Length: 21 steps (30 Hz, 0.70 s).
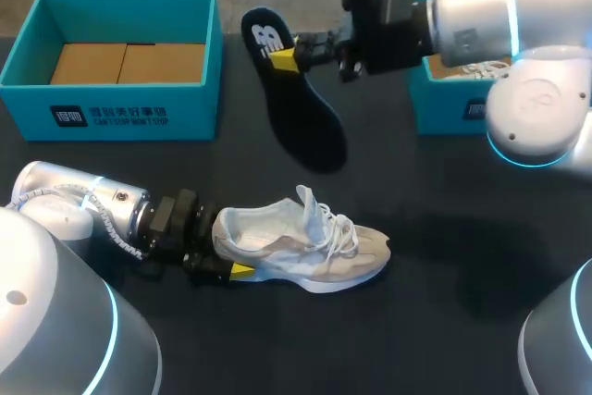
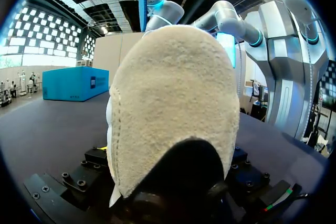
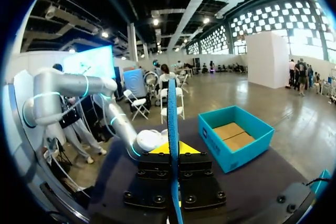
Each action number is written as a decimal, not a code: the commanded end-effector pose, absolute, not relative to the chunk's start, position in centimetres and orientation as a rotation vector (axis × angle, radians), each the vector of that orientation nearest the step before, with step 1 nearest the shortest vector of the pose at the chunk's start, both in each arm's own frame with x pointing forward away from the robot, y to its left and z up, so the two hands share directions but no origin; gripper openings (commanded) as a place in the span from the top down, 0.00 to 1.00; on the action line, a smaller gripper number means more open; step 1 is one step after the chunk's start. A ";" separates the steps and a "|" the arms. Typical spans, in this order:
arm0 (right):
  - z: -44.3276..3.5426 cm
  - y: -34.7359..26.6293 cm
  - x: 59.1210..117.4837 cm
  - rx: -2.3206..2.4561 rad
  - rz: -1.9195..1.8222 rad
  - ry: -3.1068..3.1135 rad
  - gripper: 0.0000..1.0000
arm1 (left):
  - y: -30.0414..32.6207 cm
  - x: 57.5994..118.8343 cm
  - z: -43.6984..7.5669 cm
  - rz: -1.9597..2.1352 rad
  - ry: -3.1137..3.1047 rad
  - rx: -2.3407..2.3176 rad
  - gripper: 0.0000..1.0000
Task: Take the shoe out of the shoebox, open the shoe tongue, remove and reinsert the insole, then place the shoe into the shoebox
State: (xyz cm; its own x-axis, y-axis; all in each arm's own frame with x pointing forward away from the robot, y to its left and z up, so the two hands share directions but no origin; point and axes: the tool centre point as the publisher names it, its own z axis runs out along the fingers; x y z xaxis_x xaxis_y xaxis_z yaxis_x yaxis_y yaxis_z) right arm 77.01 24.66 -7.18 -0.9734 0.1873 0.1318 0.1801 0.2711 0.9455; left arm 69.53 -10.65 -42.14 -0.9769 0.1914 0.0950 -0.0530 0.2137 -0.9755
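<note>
My right gripper point(image 1: 285, 57) pinches the insole point(image 1: 298, 108) near one end; it could swivel and miss the sneaker point(image 1: 310, 249), which my left gripper point(image 1: 231, 270) clamps at the heel.

Black insole point(image 1: 310, 122) apart from white shoe point(image 1: 305, 247)

Two teal cardboard shoeboxes are counted: the left shoebox point(image 1: 129, 113) and the right shoebox point(image 1: 442, 106), which is half hidden. Two white-and-beige lace-up sneakers point(image 1: 310, 252) and one dark flat insole point(image 1: 310, 131) are spotted. Two yellow-tipped grippers are counted too: left gripper point(image 1: 231, 264) and right gripper point(image 1: 288, 55).
</note>
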 end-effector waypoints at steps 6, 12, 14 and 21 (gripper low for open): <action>-3.4 21.4 75.4 0.367 1.978 2.435 1.00 | -10.7 69.7 -42.3 1.851 -2.286 -0.134 1.00; -0.6 20.5 74.9 0.344 2.029 2.395 1.00 | -10.7 69.7 -42.3 1.851 -2.286 -0.134 1.00; -0.6 20.5 74.9 0.344 2.029 2.395 1.00 | -10.7 69.7 -42.3 1.851 -2.286 -0.134 1.00; -0.6 20.5 74.9 0.344 2.029 2.395 1.00 | -10.7 69.7 -42.3 1.851 -2.286 -0.134 1.00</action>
State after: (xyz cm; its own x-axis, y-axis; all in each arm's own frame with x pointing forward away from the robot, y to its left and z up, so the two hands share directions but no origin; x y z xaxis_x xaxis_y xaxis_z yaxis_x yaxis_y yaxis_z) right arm 74.87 20.51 -0.55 -0.9761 0.1550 0.1526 0.1761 0.1511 0.9727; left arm 69.53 -10.64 -42.14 -0.9769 0.1913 0.0950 -0.0530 0.2138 -0.9754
